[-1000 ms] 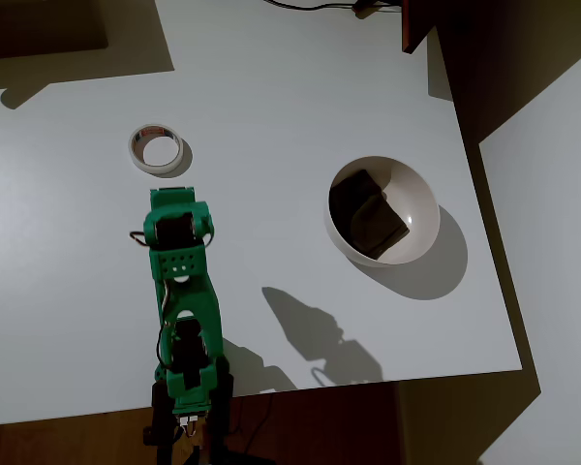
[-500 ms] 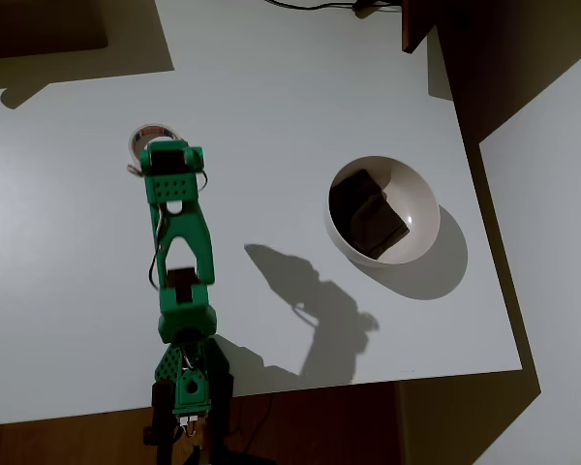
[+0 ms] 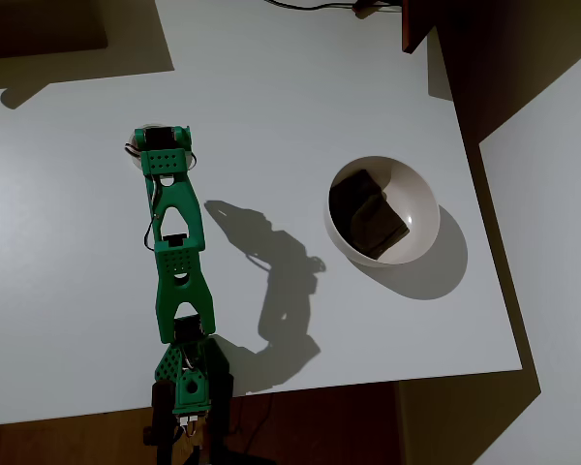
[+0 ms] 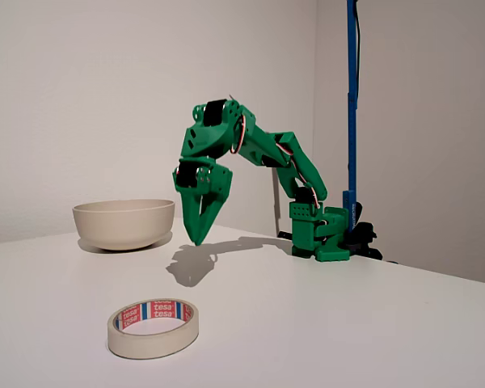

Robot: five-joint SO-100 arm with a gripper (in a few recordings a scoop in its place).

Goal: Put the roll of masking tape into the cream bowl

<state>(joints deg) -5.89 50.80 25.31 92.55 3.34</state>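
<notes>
- Tape (image 4: 153, 327) flat on the tabletop (image 3: 271, 97) near its left edge in the overhead view.
- Gripper (image 4: 197, 240) above it, pointing down, fingers together, empty.
- Bowl (image 3: 418, 208) near the right edge, dark block (image 3: 368, 213) inside.

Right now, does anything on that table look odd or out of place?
One thing: the bowl already holds a dark block, leaning against its inner wall. Otherwise all is tidy. The tape lies flat and whole on the table, and the claw hangs above it, not touching.
</notes>
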